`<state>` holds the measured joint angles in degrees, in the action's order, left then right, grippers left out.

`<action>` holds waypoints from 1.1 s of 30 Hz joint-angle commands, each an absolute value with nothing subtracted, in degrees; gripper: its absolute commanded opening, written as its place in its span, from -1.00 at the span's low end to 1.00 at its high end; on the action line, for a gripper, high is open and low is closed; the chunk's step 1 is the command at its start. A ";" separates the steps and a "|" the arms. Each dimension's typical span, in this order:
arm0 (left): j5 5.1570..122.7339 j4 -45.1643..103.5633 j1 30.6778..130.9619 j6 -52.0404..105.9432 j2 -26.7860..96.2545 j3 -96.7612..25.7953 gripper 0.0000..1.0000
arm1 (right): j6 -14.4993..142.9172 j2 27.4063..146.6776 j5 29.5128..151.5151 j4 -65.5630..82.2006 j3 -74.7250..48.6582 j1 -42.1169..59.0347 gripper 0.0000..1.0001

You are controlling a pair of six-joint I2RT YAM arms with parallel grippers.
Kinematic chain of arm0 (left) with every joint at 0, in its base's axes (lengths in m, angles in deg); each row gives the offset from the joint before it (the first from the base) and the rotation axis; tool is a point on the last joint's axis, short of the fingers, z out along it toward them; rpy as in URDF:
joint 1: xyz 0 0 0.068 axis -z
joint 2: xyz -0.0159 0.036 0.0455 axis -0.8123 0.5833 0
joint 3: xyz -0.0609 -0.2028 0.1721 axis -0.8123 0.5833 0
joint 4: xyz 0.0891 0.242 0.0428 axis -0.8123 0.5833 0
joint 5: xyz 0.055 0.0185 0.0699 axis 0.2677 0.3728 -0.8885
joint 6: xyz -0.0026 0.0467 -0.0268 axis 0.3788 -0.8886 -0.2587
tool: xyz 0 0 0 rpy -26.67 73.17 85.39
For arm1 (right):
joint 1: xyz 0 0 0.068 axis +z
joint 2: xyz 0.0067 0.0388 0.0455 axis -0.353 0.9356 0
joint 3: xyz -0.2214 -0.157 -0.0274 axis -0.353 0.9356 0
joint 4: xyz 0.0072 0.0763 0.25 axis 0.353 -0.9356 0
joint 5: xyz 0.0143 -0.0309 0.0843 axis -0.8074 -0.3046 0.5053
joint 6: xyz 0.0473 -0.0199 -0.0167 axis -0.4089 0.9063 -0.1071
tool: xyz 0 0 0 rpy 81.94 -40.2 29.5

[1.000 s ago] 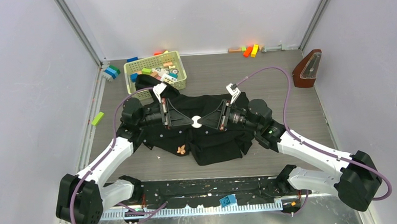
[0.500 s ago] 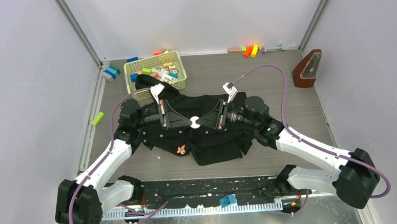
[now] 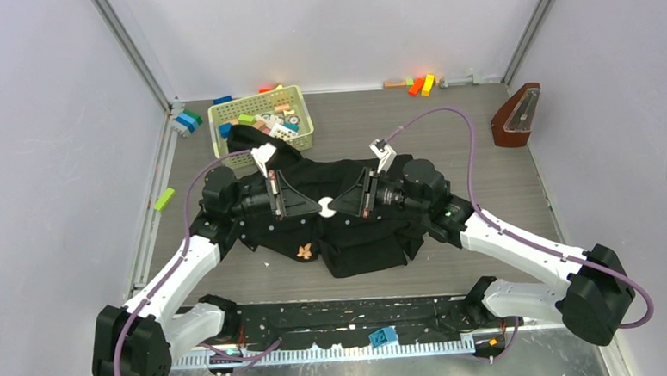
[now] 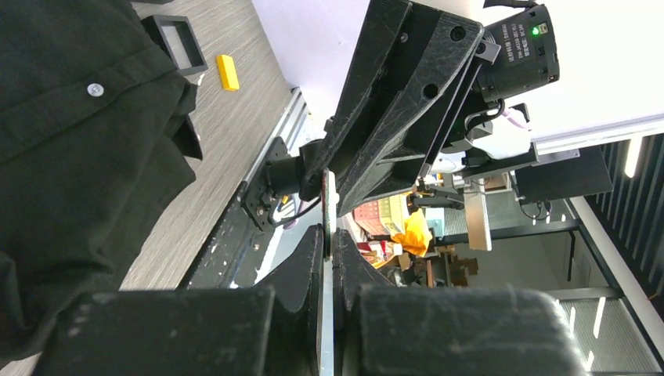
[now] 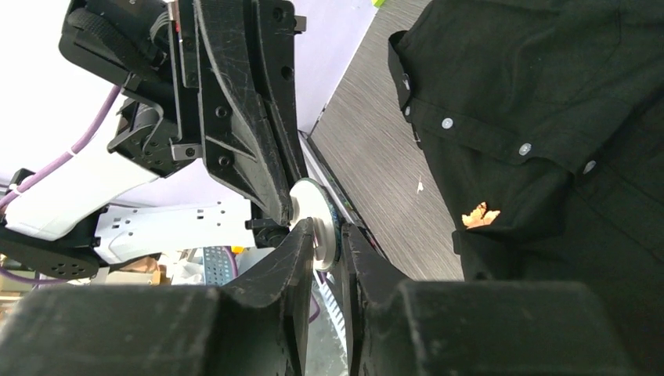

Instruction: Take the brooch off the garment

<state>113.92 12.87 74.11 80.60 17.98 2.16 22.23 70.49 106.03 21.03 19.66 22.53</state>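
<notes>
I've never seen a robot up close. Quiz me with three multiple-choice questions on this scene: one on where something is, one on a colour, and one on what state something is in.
1. Where is the orange brooch?
A) in the basket
B) on the black garment
C) on the bare table

2. What colour is the small disc between the two arms' tips?
A) white
B) blue
C) red

3. How is the left gripper?
A) wide open
B) shut on the disc
C) hidden from every camera

Answers:
1 B: the top view shows it lying on the near part of the cloth.
2 A: it shows white in all three views.
3 B: its own wrist view shows the fingers clamped on the disc's thin edge, and the right gripper is slightly open at the disc's other side.
</notes>
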 commanded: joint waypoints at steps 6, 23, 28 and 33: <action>116.14 19.29 75.06 74.94 14.44 -0.53 -1.00 | 22.80 71.56 93.18 17.48 19.69 22.40 -0.47; 98.39 44.89 80.93 58.11 23.08 -3.86 -1.00 | 30.01 62.37 75.48 -2.16 18.68 22.32 0.40; 95.57 40.06 86.76 58.46 34.16 -4.66 -1.00 | 31.64 59.95 64.38 -16.73 17.99 21.95 0.43; 87.59 44.23 86.11 55.85 42.67 -7.68 -1.00 | 27.01 57.58 51.85 -27.83 17.73 20.73 0.97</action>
